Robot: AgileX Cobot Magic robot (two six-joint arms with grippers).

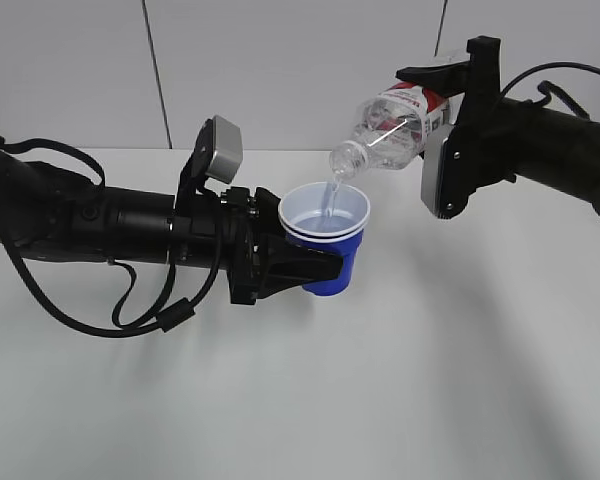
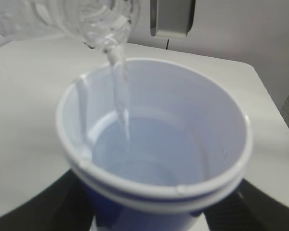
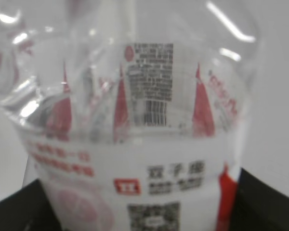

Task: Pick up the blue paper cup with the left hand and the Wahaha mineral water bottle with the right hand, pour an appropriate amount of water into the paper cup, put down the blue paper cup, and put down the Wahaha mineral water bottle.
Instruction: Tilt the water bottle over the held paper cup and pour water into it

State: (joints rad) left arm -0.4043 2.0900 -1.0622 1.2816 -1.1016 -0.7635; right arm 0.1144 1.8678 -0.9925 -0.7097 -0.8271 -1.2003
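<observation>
Mid-pour above the white table [image 1: 460, 400]. Right hand [image 1: 450, 100], at 2 o'clock from the cup, clamped on the Wahaha mineral water bottle [image 1: 395, 125], tipped neck-down toward 8 o'clock, thin stream falling from its mouth. Left hand [image 1: 325, 268] closed around the blue paper cup [image 1: 325, 240], held upright just under the neck, seemingly off the table. Pool covering the cup's bottom, well short of full. Next, by judgement: righting the bottle once the level suffices, then setting both down.
</observation>
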